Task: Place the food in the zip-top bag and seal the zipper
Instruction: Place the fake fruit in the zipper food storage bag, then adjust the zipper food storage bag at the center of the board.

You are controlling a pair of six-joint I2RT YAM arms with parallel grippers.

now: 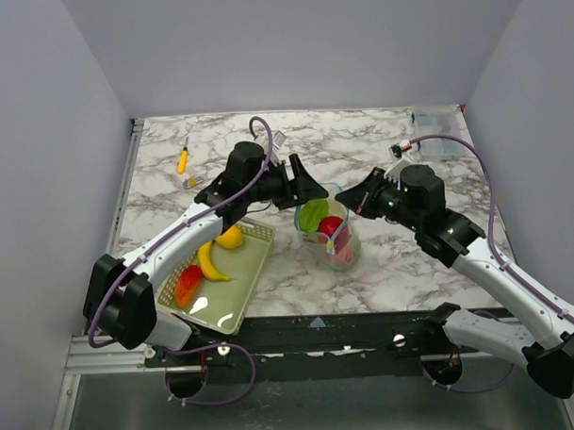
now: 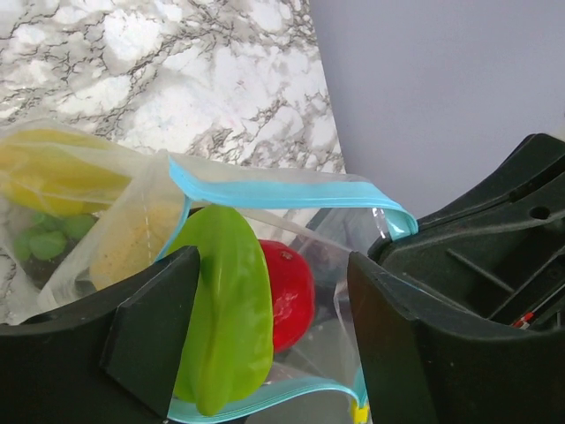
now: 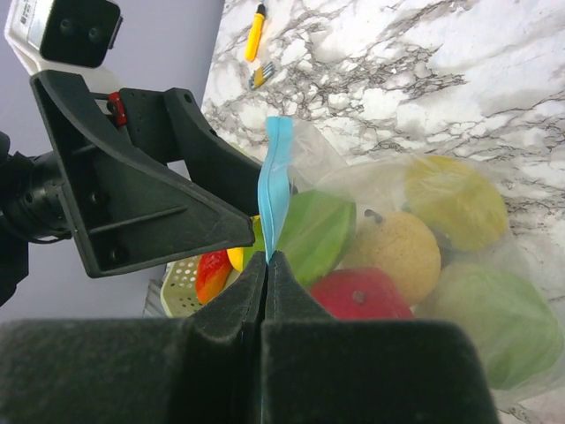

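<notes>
From the top external view, we saw the zip-top bag (image 1: 337, 242) standing open on the marble table (image 1: 407, 154) between the two arms. The left gripper (image 1: 313, 190) hung just above the bag's mouth and the right gripper (image 1: 348, 202) was at its rim on the opposite side. Well off to the bag's left in that view, the mesh basket (image 1: 224, 311) held a banana (image 1: 210, 263), a red piece (image 1: 188, 284) and a yellow-orange fruit (image 1: 229, 238). In the left wrist view, the left claw stood wide: a flat green piece (image 2: 225, 309) sat in the bag's mouth beside one of its fingers (image 2: 150, 327), clear of the other, so we judged it no longer gripped. A red fruit (image 2: 290, 291) lay behind it inside the bag, under the zipper (image 2: 274, 190). In the right wrist view, the right claw was pinched tight on the blue zipper strip and held that side of the rim up, with a pale yellow pear (image 3: 393, 247) and other food visible through the plastic. We judged the filling step to be in hand, with the sealing not begun. The next move called for the left arm to lift clear of the bag and fetch food from the basket while the right kept the mouth open
</notes>
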